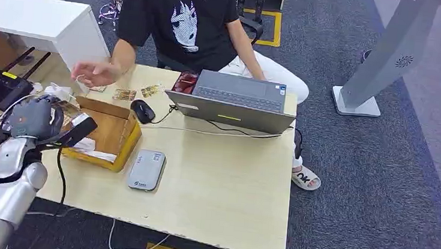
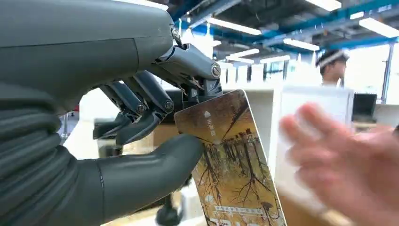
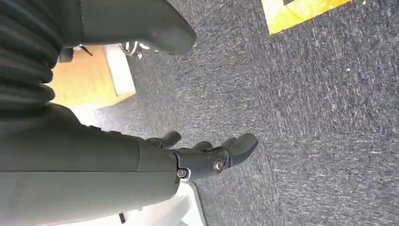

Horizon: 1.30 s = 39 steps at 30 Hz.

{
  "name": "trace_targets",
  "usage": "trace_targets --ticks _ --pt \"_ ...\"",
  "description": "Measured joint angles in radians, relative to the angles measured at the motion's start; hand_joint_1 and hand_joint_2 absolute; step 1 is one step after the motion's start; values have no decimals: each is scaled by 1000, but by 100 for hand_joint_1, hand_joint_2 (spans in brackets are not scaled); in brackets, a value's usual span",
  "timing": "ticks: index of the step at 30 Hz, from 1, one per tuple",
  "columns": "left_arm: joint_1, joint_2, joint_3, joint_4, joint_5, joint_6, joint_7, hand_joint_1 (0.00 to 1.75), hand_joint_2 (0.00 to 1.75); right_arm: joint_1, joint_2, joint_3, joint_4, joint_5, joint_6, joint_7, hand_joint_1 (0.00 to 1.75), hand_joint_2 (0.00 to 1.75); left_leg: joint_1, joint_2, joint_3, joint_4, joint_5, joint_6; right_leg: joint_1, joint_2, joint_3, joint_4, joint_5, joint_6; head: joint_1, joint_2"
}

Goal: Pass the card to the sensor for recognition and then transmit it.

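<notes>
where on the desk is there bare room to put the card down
Bare tabletop lies in front of the laptop, right of the grey sensor, out to the near and right edges. The far left is crowded: cardboard box, mouse, loose cards, router, the person's hand.

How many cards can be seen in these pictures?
4: one card held in the left hand, and three lying in a row on the table by the person's hand. The box may hide more.
</notes>
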Motion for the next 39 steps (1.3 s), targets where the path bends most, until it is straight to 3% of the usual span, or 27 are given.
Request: trace_targets --ticks 8,13,19,20,21,26,39 --pt "-45 -5 0 -6 -42 34 10 175 175 -2 0 -1 2 9 2 -4 0 175 0 0 0 0 0 0 0 0 -1 0 0 0 0 0" --pt "-151 2 0 6 -111 32 58 175 175 -5 0 -10 3 22 2 0 0 175 0 0 0 0 1 0 0 0 -1 0 1 0 0 0" --pt "-226 5 0 29 -122 22 70 175 175 -8 0 -18 5 27 4 2 0 175 0 1 0 0 1 0 0 1 -1 0 1 0 0 0" --pt "-226 3 0 33 -123 25 69 73 175 -9 0 -18 5 28 5 3 0 175 0 1 0 0 1 0 0 1 -1 0 1 0 0 0" --pt "-226 1 0 37 -123 28 69 5 175 -9 0 -19 6 29 6 3 0 175 0 0 0 0 1 0 0 1 -1 0 1 0 0 0" --pt "-224 -12 -1 43 -126 67 56 0 175 -10 0 -21 8 38 9 3 0 175 0 0 -1 0 1 0 0 1 -1 0 1 0 0 0" --pt "-210 -29 -2 43 -122 86 49 0 175 -12 0 -28 8 48 12 2 0 175 0 0 -1 0 1 0 0 1 -1 0 1 0 0 0"
